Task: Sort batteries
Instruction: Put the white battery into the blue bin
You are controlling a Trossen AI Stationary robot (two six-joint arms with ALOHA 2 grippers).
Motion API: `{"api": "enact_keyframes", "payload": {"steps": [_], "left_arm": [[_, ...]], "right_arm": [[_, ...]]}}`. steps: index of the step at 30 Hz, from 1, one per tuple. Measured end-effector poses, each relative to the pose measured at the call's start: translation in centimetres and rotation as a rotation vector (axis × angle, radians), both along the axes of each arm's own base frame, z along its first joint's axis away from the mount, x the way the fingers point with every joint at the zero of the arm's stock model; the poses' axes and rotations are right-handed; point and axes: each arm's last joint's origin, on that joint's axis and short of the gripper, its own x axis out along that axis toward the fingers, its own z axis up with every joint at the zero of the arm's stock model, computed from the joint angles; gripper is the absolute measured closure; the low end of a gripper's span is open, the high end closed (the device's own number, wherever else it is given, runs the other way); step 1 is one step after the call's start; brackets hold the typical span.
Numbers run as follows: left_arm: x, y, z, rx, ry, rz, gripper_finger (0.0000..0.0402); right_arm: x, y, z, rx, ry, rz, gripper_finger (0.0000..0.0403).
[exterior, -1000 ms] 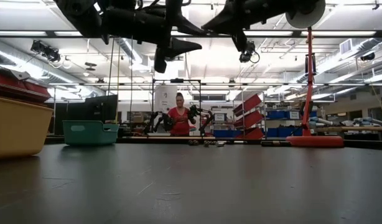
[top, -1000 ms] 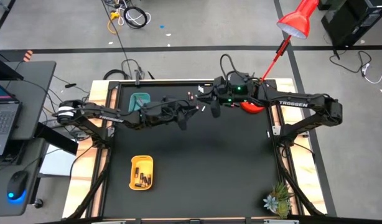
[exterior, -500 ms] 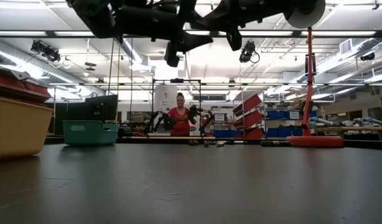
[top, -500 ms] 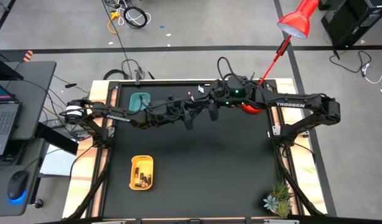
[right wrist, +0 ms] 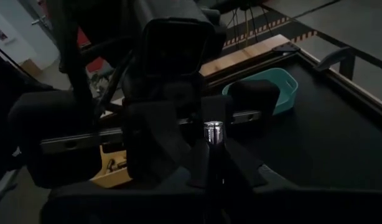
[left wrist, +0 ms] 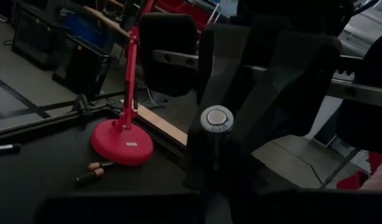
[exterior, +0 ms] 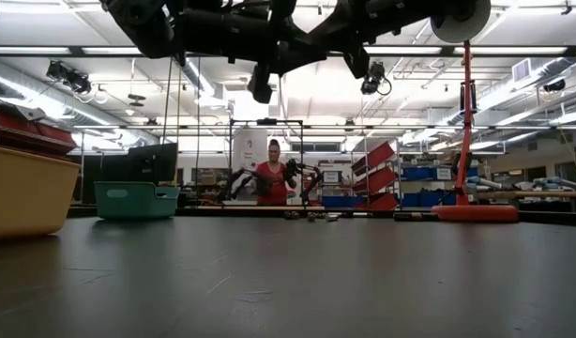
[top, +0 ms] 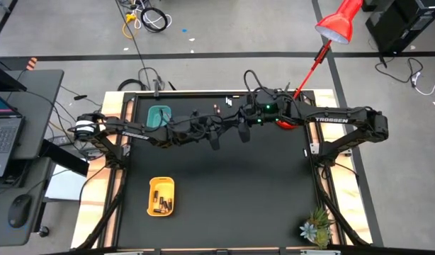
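Read as a clock face from above, the black table (top: 224,184) carries everything; the left arm (top: 132,131) reaches in from 9 o'clock and the right arm (top: 338,119) from 3 o'clock, and they meet above the mat a little toward 12 from its centre. A red desk lamp (top: 334,25) leans out past 1 o'clock, its base (left wrist: 122,142) on the mat near that corner; a small potted plant (top: 317,228) sits at 5 o'clock. The yellow tray (top: 161,195) lies at 8 o'clock with several batteries (top: 163,205) in it; the teal tray (top: 159,115) lies at 10 o'clock.

The left gripper (top: 215,138) and the right gripper (top: 242,131) hang just beside each other, well above the mat; each wrist view shows one battery (left wrist: 217,118) rising from between that arm's own fingers, silver end up, with the other gripper close behind it; both pincers look clamped on that battery. Loose batteries (top: 224,104) lie near 12 o'clock; two more (left wrist: 94,174) lie just beside the lamp base.
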Motion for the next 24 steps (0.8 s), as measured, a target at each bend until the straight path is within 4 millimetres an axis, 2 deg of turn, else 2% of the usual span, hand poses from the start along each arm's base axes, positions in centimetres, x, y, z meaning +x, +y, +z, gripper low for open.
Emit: {"api": "enact_keyframes", "payload": {"steps": [6, 17, 22, 24], "left_arm": [[0.0, 0.2, -0.2, -0.006, 0.014, 0.01, 0.0368], [-0.1, 0.5, -0.3, -0.031, 0.034, 0.038, 0.0368], [-0.2, 0.5, -0.4, -0.048, 0.059, 0.035, 0.0368], [-0.5, 0.6, -0.6, -0.071, 0.118, 0.037, 0.0368]], "right_arm": [[0.0, 0.1, 0.0, -0.005, 0.008, 0.003, 0.0355], [-0.5, -1.4, 0.7, 0.018, 0.054, -0.029, 0.0285], [-0.8, -1.7, 1.3, -0.006, 0.099, -0.027, 0.0274], [-1.1, -1.9, 1.6, -0.024, 0.118, -0.032, 0.0274]]}}
